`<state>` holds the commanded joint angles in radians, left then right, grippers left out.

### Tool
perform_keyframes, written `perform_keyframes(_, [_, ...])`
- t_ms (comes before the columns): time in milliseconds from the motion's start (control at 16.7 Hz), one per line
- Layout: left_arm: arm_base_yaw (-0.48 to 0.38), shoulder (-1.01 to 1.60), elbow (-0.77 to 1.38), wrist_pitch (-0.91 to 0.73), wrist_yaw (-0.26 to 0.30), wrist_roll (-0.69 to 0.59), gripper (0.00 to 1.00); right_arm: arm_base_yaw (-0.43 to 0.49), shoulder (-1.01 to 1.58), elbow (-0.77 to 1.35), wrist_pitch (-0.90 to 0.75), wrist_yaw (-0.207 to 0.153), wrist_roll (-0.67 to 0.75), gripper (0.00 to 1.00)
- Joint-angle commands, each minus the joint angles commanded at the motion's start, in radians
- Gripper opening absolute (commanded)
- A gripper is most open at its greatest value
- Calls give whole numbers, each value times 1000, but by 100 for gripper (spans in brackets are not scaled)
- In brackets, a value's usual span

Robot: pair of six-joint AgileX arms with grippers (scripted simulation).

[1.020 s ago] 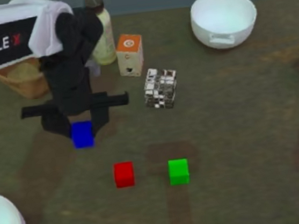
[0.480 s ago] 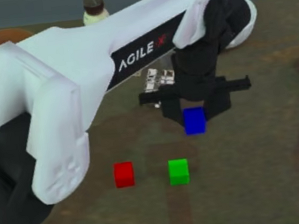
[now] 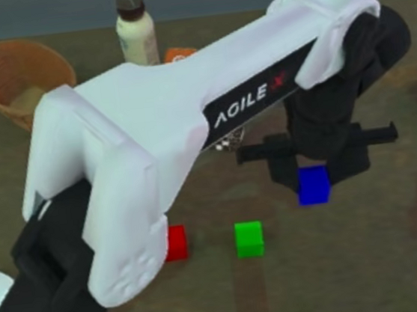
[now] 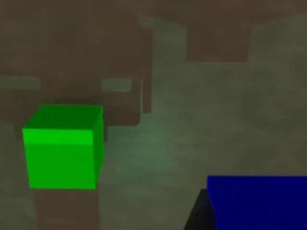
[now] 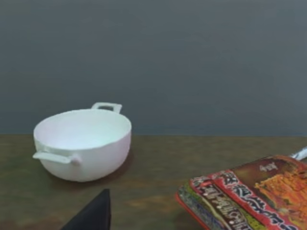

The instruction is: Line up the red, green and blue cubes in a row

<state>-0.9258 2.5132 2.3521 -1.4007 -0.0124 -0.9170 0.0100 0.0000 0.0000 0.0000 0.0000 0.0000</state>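
The deep blue cube [image 3: 313,187] hangs off the table between the black fingers of my left gripper [image 3: 312,177], which is shut on it. It is to the right of and a little behind the green cube [image 3: 249,239]. The red cube [image 3: 177,242] lies left of the green one, half hidden by my left arm. The left wrist view shows the green cube [image 4: 62,146] on the table and the held blue cube [image 4: 259,201] against one finger [image 4: 200,214]. My right arm is out of the top view; its wrist view shows one dark finger [image 5: 93,215] with nothing held.
A wicker basket [image 3: 18,76] and a bottle [image 3: 136,32] stand at the back left. My arm mostly hides the orange-topped box [image 3: 178,53] and mirrored cube [image 3: 229,140]. A white handled bowl [image 5: 81,143] and snack packets [image 5: 249,196] are at the right.
My left arm has swept from the table's left side to the right, carrying the blue cube past the red and green cubes. Those two cubes have not moved.
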Motion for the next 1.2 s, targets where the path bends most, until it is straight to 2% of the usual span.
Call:
perform_keyframes(240, [3,-3,-43,44,0,4,0,0,0,0,0,0,0,100])
perform_keyframes(600, [0,11,-238,251,0,0,0,0,0,0,0,0,0,100])
perform_keyframes(900, [-1,13,-253,266,0,-1,0,0,0,0,0,0,0,100])
perform_keyframes(1200, [-1,13,-253,266,0,-1,38,0,0,0,0,0,0,100])
